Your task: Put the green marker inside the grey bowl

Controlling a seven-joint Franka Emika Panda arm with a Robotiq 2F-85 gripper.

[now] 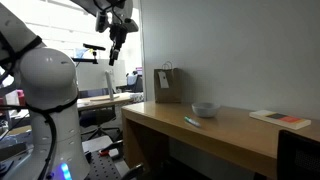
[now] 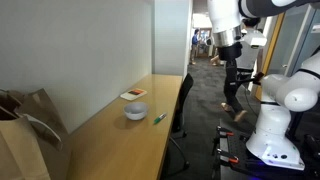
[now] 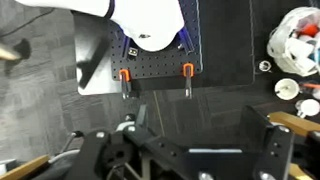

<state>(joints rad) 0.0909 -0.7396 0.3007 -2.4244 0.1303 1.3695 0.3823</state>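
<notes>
On the wooden table (image 2: 120,150), the green marker (image 2: 159,118) just beside the grey bowl (image 2: 136,111), slightly apart.

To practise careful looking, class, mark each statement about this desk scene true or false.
1. The green marker lies on the desk beside the grey bowl, not in it. True.
2. The gripper is holding the marker. False: it hangs high in the air, off to the side of the desk, with nothing in it.
3. A brown paper bag stands on the desk against the wall. True.
4. The book with a red edge sits inside the bowl. False: it lies flat on the desk, apart from the bowl.
</notes>
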